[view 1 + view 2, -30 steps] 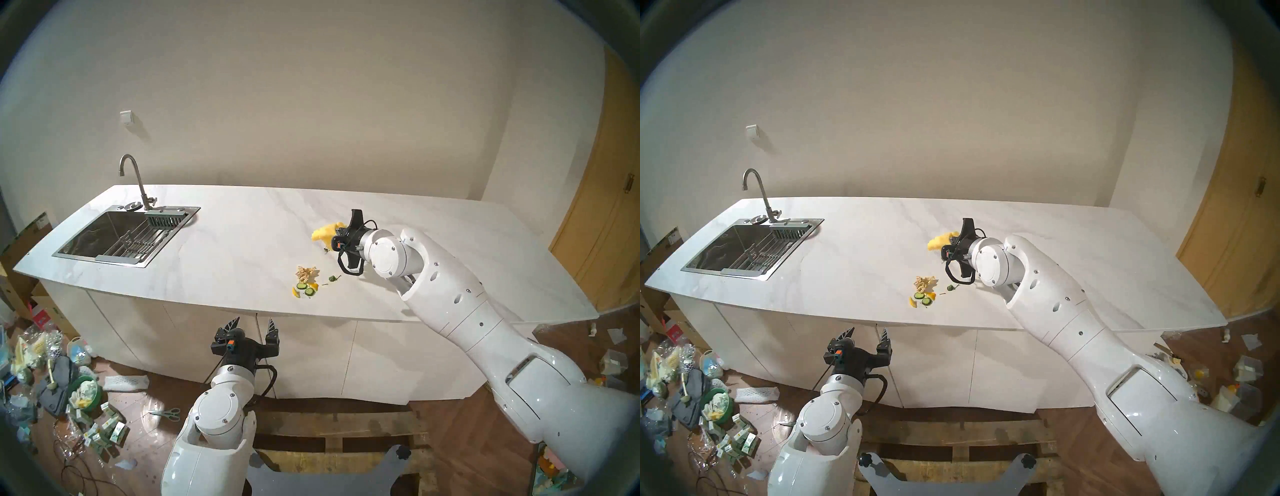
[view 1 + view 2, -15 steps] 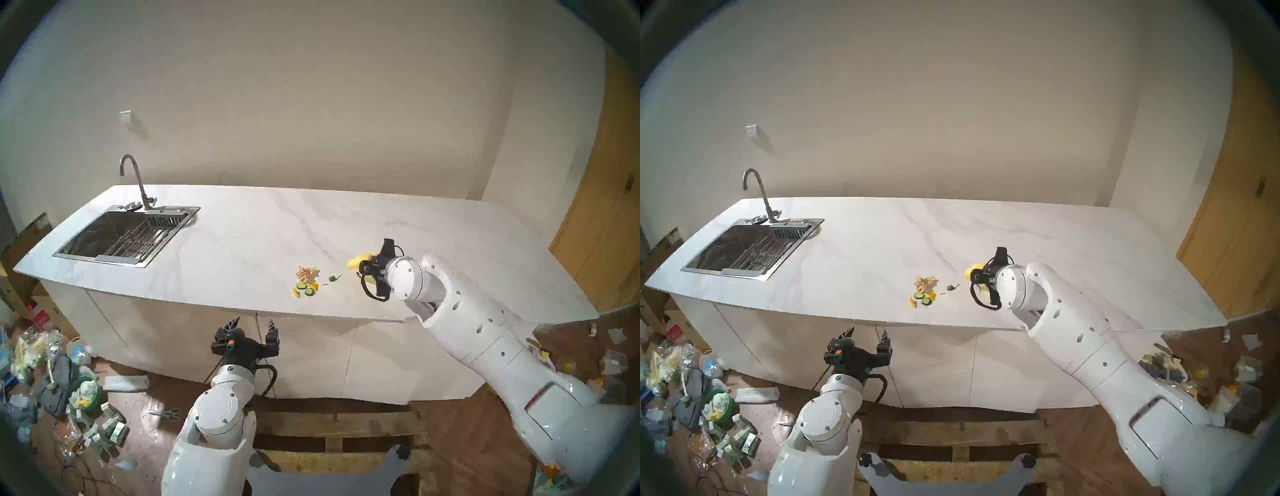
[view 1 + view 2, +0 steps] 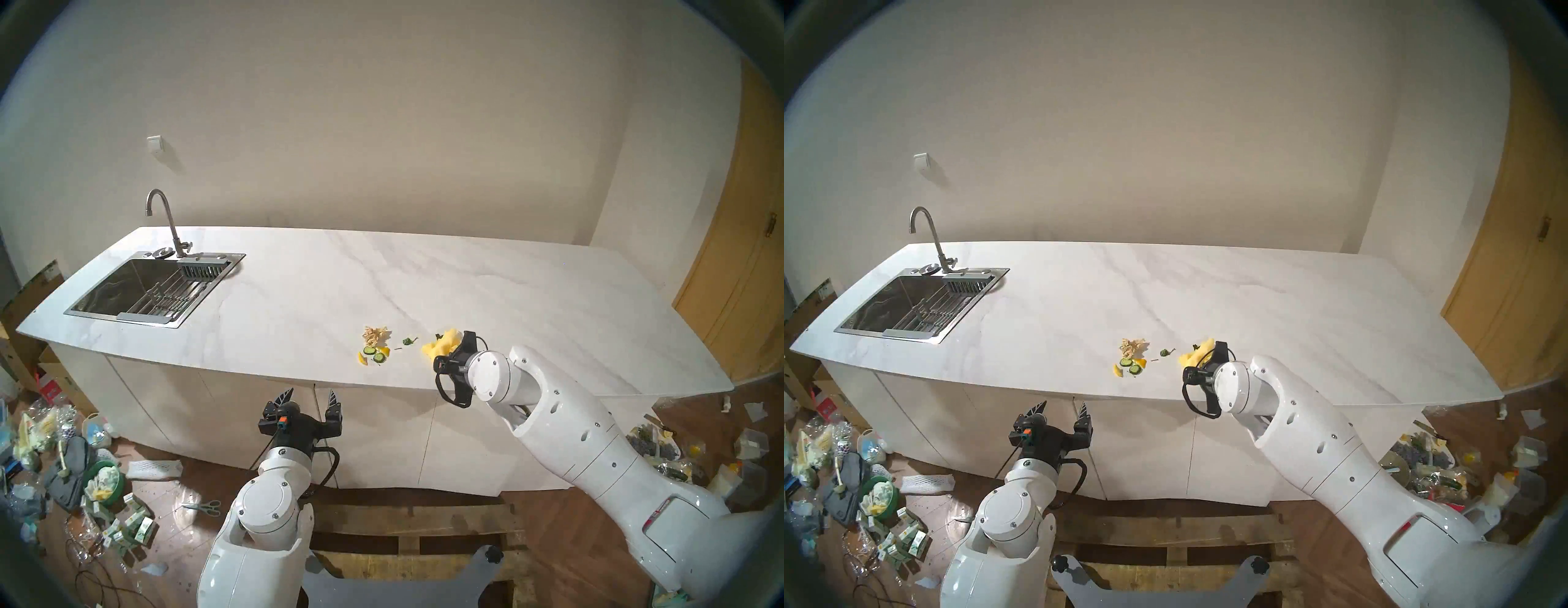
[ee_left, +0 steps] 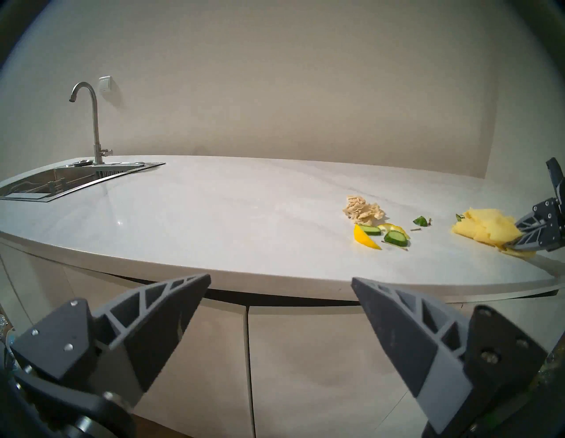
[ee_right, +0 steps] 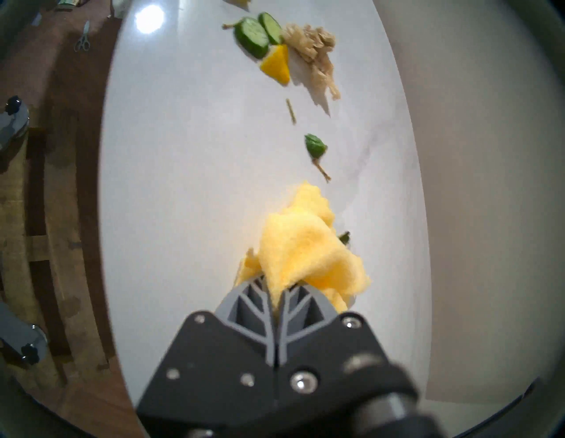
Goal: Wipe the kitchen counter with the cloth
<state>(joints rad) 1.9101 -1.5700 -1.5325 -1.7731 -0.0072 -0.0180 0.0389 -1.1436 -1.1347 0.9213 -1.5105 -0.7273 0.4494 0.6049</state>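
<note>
The white marble-look kitchen counter spans the head views. My right gripper is shut on the bunched yellow cloth, which rests on the counter close to its front edge, right of the food scraps. The right wrist view shows the cloth pinched between the closed fingers, with a small green bit against its far side. My left gripper is open and empty, below the counter's front edge before the white cabinet fronts; in its wrist view the cloth lies at far right.
Left of the cloth lie a green leaf, a beige heap of shreds, cucumber slices and yellow wedges. Steel sink and faucet are at far left. Clutter covers the floor on both sides.
My right gripper has lowered the cloth from above the counter down near the front edge, ending just right of the scraps. The left arm has not moved.
</note>
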